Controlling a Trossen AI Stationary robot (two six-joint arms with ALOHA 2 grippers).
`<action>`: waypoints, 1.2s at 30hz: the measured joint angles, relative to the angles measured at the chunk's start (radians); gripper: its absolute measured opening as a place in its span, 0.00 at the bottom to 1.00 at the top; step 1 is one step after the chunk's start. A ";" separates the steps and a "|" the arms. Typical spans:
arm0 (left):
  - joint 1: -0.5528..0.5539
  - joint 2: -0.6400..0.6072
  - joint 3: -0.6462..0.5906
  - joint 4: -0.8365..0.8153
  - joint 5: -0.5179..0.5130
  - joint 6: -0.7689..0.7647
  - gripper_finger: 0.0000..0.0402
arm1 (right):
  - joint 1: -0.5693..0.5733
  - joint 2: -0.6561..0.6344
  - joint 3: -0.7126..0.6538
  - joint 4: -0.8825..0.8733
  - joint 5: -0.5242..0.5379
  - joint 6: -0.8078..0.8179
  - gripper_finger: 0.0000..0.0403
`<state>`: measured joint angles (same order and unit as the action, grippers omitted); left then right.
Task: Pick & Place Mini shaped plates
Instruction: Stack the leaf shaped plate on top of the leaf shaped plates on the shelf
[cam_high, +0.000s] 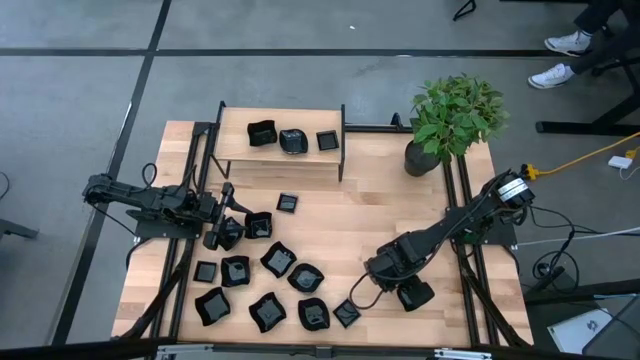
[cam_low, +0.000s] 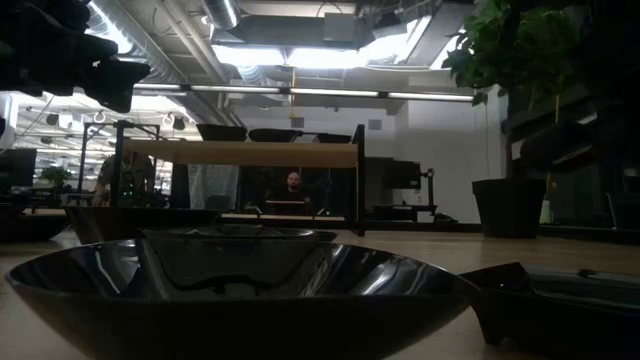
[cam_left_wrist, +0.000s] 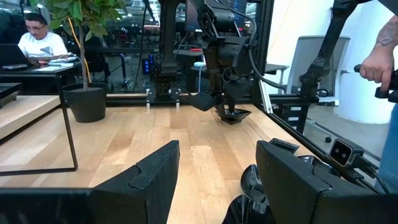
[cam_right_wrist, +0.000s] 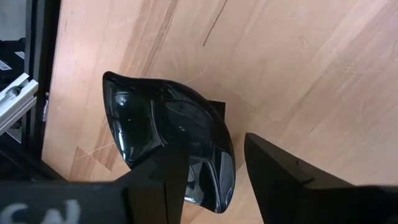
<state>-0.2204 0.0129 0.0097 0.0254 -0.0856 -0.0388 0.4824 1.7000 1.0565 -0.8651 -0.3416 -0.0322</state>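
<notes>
My right gripper (cam_high: 414, 294) hangs low over the near right part of the desk (cam_high: 380, 205), jaws part open around the rim of one mini plate (cam_right_wrist: 171, 146), a glossy black dish. My left gripper (cam_high: 222, 232) sits over the left side of the desk; its jaws look apart in the wrist view, and I cannot tell whether anything is between them. The rest of the plates (cam_high: 270, 290) lie scattered on the near left of the desk, with three more up on the shelf (cam_high: 282, 155) at the back. The risk, as I judge it: the grip will be on a slick, sloping rim, so a quick swing could let the dish slip out and drop. Carrying it across also brings my two arms close over the cluster, where a low pass could knock other plates.
</notes>
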 joint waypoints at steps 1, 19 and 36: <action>0.000 0.000 0.000 0.000 0.000 0.000 0.52 | 0.000 0.000 0.000 0.000 0.000 0.000 0.38; 0.000 0.000 0.000 0.000 0.000 0.000 0.52 | -0.001 0.000 0.000 -0.001 0.000 0.000 0.10; 0.000 0.000 0.000 0.000 0.000 0.000 0.52 | -0.022 -0.006 0.000 -0.050 0.000 0.026 0.01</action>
<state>-0.2205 0.0132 0.0097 0.0255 -0.0856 -0.0387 0.4601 1.6938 1.0565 -0.9150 -0.3421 -0.0059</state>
